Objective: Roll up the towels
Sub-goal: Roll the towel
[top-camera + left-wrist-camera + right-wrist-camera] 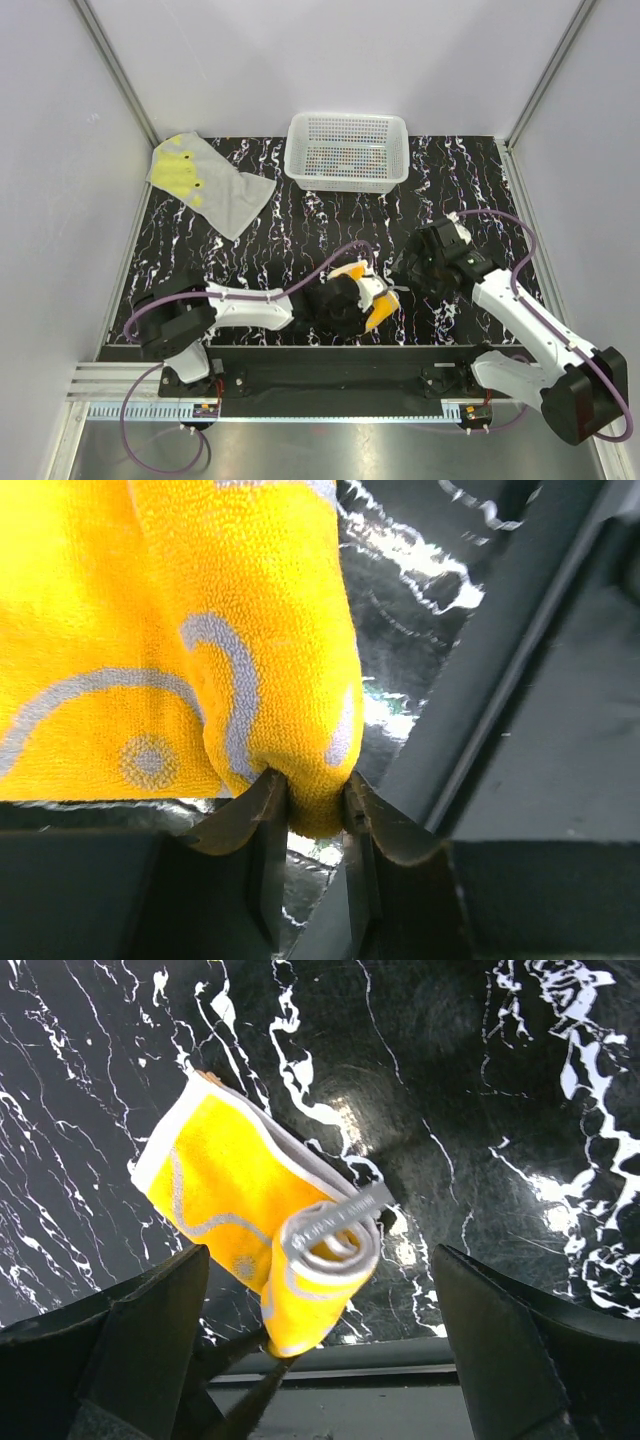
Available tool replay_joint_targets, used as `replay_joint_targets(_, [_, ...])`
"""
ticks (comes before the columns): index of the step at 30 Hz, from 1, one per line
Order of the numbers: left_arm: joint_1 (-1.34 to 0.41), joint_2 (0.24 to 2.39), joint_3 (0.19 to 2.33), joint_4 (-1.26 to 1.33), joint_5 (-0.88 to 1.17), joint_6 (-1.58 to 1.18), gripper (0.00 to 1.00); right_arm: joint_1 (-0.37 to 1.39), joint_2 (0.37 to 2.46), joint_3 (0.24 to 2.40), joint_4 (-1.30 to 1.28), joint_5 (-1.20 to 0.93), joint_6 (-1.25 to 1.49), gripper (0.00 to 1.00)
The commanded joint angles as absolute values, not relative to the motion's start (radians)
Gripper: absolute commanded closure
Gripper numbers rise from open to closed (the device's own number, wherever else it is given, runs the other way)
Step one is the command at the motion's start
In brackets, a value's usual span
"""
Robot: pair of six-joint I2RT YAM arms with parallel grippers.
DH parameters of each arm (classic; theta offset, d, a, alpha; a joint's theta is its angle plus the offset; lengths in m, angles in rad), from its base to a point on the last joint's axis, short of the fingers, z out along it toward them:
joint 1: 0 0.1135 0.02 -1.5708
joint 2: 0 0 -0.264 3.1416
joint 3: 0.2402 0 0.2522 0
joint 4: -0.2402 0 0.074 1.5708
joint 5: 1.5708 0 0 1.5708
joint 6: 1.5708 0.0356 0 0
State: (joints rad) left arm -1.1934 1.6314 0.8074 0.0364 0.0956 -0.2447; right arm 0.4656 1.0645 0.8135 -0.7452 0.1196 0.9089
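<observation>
Orange towel (200,630), nipped by left claw (312,785)

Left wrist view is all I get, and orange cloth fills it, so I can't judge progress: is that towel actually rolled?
Observer: Only partly. The right wrist view shows the orange towel only partly wound up, with a spiral at its near end.
Operator: Is the right hand on it too?
Observer: No. The right hand is wide open, its fingers clear of the roll on either side.
Operator: And the other towel?
Observer: The top view shows the grey towel lying spread out, not rolled, at the far left, apart from the white basket.
</observation>
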Motion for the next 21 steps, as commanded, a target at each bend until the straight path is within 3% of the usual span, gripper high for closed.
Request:
replay_joint_targets(1, [-1.112,1.631,0.756,0.191,0.433,-0.356,0.72,0.463,0.991,0.792,-0.756,0.158,0.9,0.0])
replay_joint_targets(6, [-1.017,1.696,0.761,0.313,0.609,-0.472,0.72,0.463,0.864,0.724,-0.718,0.079,0.855,0.0])
replay_joint_targets(12, [-0.948,1.827,0.868,0.248,0.785,-0.531,0.7,0.465,0.827,0.644,-0.594,-0.141,0.808,0.05])
replay_joint_targets(21, [-0.822,1.966,0.865,0.385,0.971,-0.664,0.68,0.477,0.759,0.519,-0.566,-0.182,0.85,0.11])
